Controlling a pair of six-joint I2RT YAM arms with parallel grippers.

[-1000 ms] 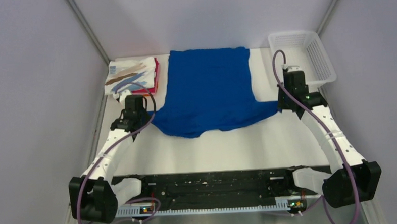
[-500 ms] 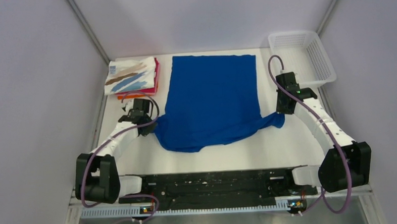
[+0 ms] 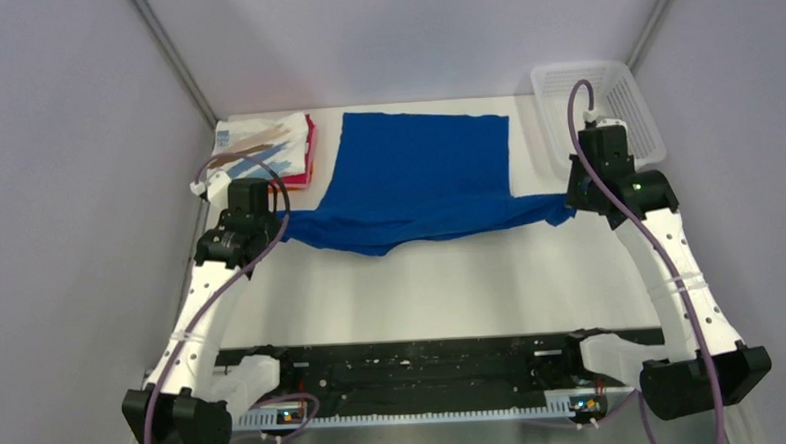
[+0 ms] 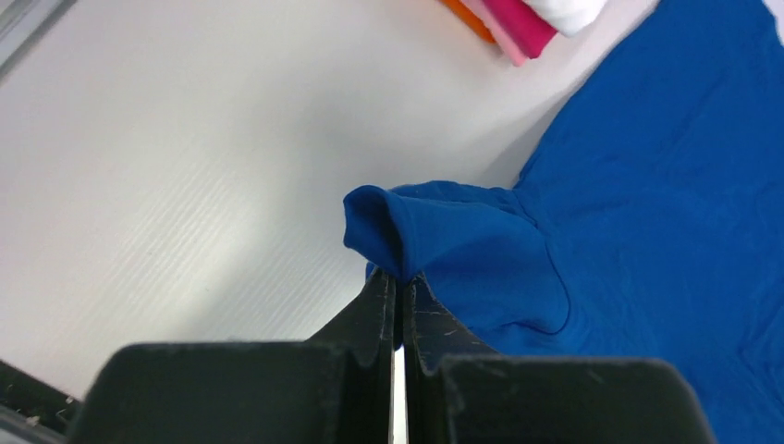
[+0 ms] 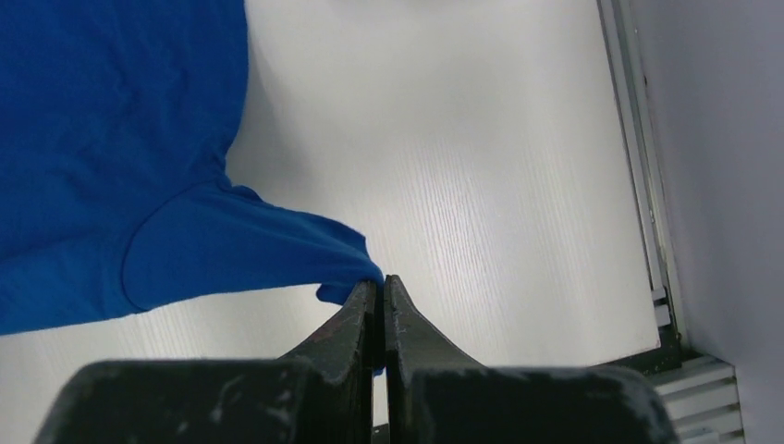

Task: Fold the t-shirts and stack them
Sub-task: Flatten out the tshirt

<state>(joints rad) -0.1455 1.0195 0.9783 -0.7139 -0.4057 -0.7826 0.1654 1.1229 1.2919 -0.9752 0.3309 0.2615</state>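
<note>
Overhead rear view of whole table (image 3: pixel 442 290); two close downward wrist views, all sharing blue t-shirt (image 3: pixel 422 171).

Pale grey walls (image 3: pixel 68 196), white ribbed table (image 3: pixel 422 291), even light

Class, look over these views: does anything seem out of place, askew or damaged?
Nothing damaged or spilled. The blue t-shirt lies half flat; the left gripper and right gripper, shut on its sleeves, hold its near edge up. The folded stack sits slightly askew, far left.
</note>
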